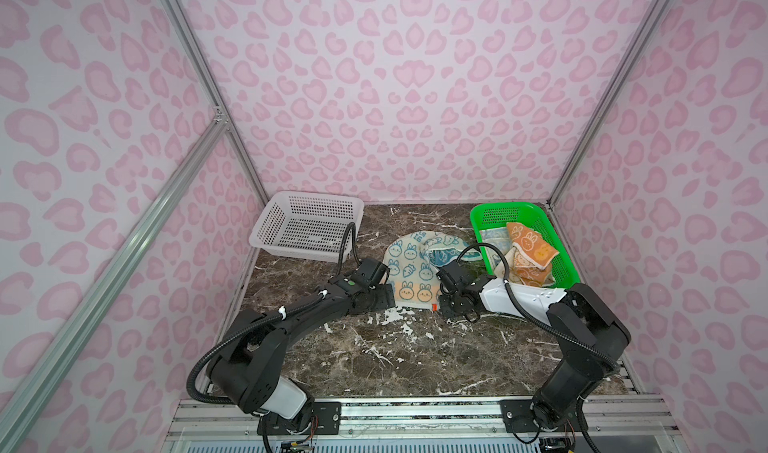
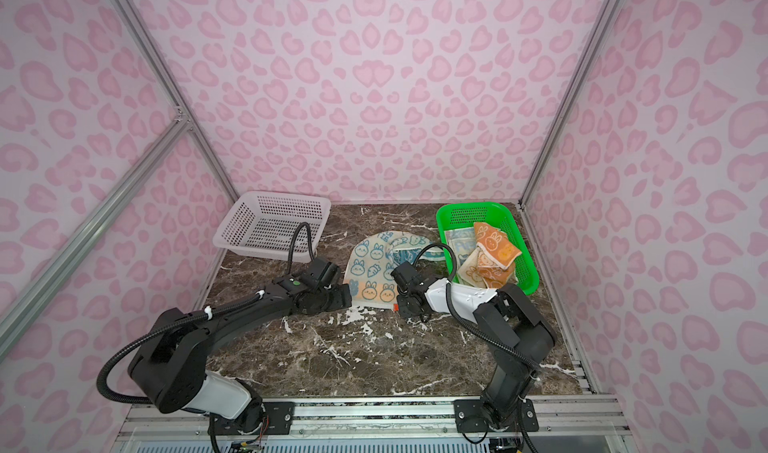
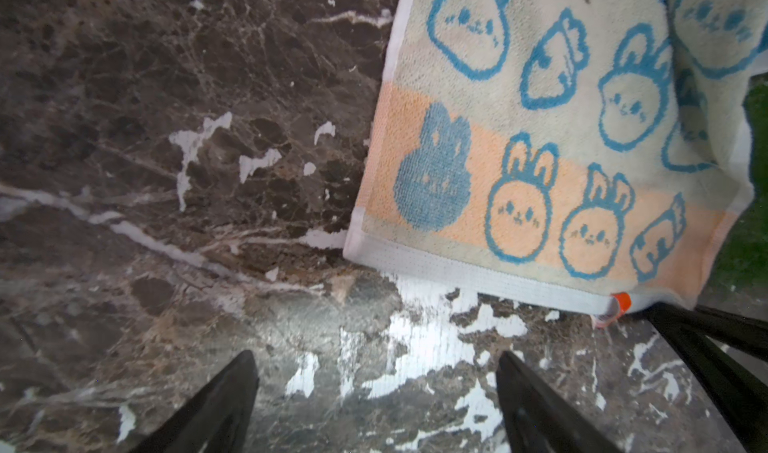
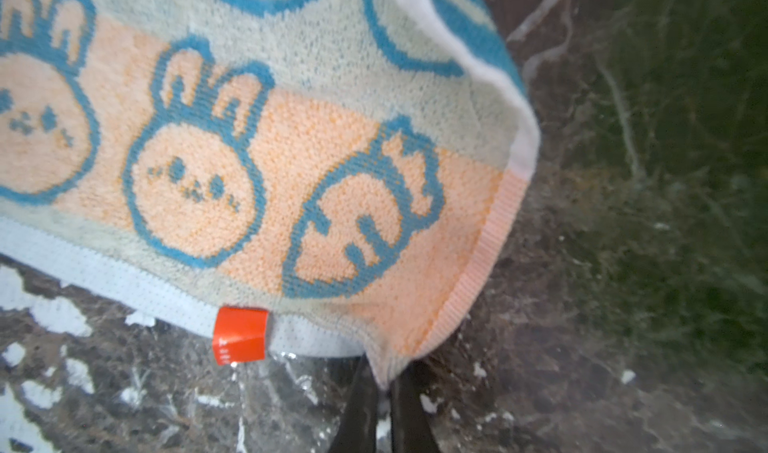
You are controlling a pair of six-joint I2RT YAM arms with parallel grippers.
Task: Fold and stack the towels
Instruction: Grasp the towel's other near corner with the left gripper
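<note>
Pinching cream towel (image 4: pixel 291 160) corner, right hand (image 4: pixel 385 382) hiding tip.

**Covered corners, cropped cloth, unreadable print**

In both top views the left gripper (image 1: pixel 384 296) overlaps the near left corner of the cream bunny towel (image 1: pixel 409 264), and the right gripper (image 1: pixel 444 305) hides its own fingertips beneath its wrist. The towel's far end is bunched over itself, concealing its far edge. Both wrist views crop the towel at their borders. The print on the orange tag (image 4: pixel 240 335) is too small to read. In the green basket (image 1: pixel 550 234) the heaped towels (image 1: pixel 528 243) overlap, so their number is unclear.
</note>
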